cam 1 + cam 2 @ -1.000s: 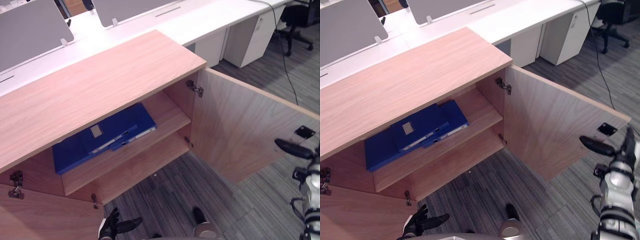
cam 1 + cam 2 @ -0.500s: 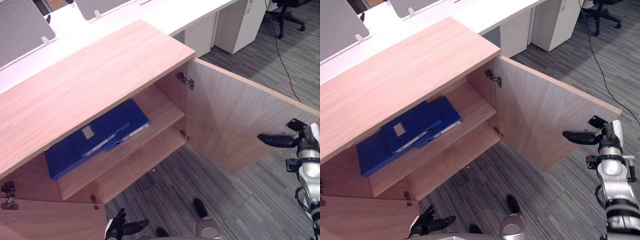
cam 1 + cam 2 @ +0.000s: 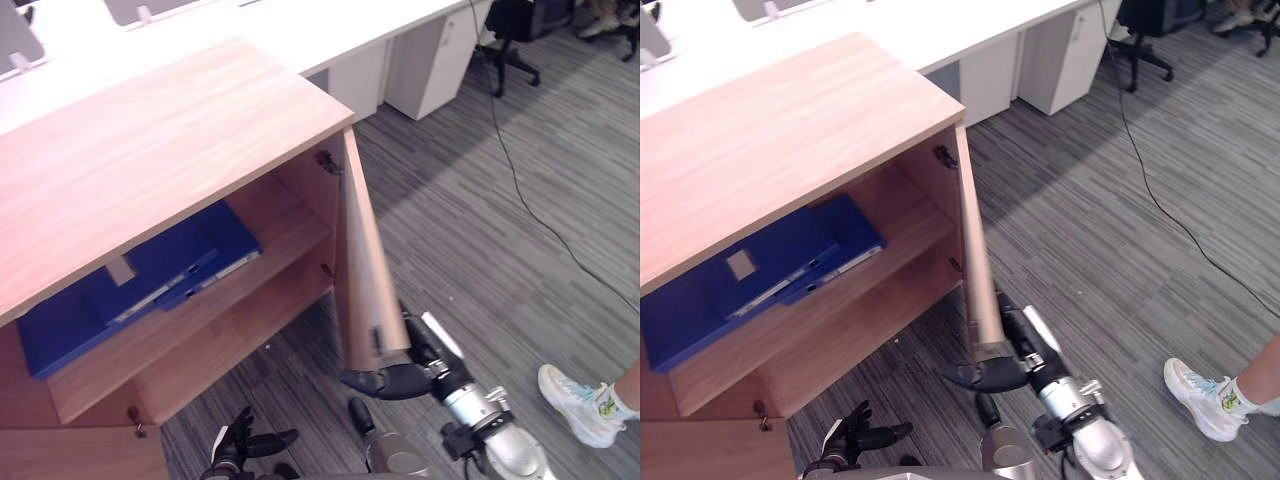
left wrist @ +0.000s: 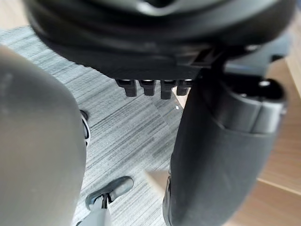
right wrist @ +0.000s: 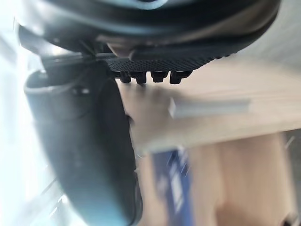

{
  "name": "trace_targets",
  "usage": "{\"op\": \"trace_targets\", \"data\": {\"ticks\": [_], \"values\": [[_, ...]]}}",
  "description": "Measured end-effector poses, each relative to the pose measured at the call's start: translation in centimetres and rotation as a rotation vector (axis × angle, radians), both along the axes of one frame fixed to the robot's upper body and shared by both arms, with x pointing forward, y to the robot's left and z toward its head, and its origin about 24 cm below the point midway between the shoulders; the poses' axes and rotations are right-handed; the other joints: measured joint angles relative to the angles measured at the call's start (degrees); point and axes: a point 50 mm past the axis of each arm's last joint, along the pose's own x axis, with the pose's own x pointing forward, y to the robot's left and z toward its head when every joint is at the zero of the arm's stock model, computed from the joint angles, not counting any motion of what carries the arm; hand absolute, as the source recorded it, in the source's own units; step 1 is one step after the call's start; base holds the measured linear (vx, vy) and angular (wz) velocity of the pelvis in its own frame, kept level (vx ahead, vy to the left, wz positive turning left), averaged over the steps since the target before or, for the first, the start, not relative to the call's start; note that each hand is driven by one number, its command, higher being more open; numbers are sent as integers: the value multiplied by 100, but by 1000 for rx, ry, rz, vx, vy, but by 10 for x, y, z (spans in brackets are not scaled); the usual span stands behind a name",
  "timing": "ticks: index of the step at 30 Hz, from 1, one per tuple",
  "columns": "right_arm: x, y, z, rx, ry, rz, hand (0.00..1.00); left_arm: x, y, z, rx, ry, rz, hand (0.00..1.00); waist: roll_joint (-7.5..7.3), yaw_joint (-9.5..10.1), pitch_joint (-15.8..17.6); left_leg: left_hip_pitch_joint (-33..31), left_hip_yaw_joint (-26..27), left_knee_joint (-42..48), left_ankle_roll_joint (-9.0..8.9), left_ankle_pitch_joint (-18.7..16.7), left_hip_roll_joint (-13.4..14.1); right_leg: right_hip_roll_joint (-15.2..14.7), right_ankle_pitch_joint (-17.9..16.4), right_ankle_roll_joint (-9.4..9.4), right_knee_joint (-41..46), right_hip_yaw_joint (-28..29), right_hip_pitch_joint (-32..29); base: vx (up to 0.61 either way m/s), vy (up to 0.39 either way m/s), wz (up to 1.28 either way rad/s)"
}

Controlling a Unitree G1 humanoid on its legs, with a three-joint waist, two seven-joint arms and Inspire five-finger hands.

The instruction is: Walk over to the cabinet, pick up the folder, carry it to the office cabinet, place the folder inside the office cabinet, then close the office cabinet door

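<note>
Blue flat folder (image 3: 170, 265) lies on the upper shelf inside the light-wood office cabinet (image 3: 150, 150). Right hand (image 3: 395, 381), fingers straight and unclenched, presses the free edge of the wooden cabinet door (image 3: 362, 280), probably to swing it shut. Left hand (image 3: 240, 445) hangs idle below the cabinet, fingers spread.

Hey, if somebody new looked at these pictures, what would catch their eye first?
Most striking is the stack of blue folders lying flat on the upper shelf of the open wooden cabinet. Next comes the cabinet door on its right, partway shut and seen edge-on, with the right hand at its lower free corner. A person's white shoe stands on the grey carpet at far right.
</note>
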Motion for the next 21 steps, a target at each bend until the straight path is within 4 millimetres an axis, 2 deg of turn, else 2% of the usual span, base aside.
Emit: {"op": "trace_targets", "data": {"ticks": [2,4,5,9,10,12,15,18,21], "values": [[15,15,7,34,-53,45,100,3,1,1,9,-4,-8,100,-8,110,-3,-144,-386,30,72,67,-68,-102,-31,11,4,-371,70,-76,-25,105],[45,25,7,43,-92,21,100,9,4,3,29,-15,-13,100,-61,387,-52,-248,-881,-55,132,220,-182,-213,-113,13,51,-867,184,-67,-25,111],[53,25,5,44,-97,-3,100,10,4,3,34,-19,-15,100,-79,458,-69,-278,-992,-97,145,272,-214,-251,-149,13,85,-984,184,-77,-14,111],[104,15,6,48,-127,-186,100,13,8,6,56,-35,-5,100,-155,661,-111,-396,-1785,-484,185,665,-436,-445,-305,38,201,-1791,279,-48,-16,102],[118,11,7,40,-132,-249,100,15,10,7,54,-45,10,100,-161,770,-114,-390,-1930,-618,181,774,-482,-462,-334,40,238,-1943,286,-54,-6,76],[133,-1,5,34,-117,-341,100,18,11,9,53,-63,28,100,-178,972,-124,-381,-2151,-827,208,963,-530,-494,-376,48,287,-2160,299,-55,-3,62],[130,-12,-9,26,-79,-416,100,12,21,9,69,-50,80,100,-223,955,-133,-334,-2393,-1068,183,1160,-589,-514,-453,96,290,-2418,370,-69,3,44],[131,-30,-13,21,-68,-511,100,10,25,9,74,-53,108,100,-237,1073,-130,-388,-2721,-1310,179,1347,-610,-528,-512,43,289,-2750,378,-114,-7,53],[131,-37,-16,18,-56,-548,100,-1,33,8,94,-25,127,100,-262,1087,-138,-489,-2908,-1312,153,1400,-620,-529,-516,38,276,-2937,394,-86,-3,43]]}}
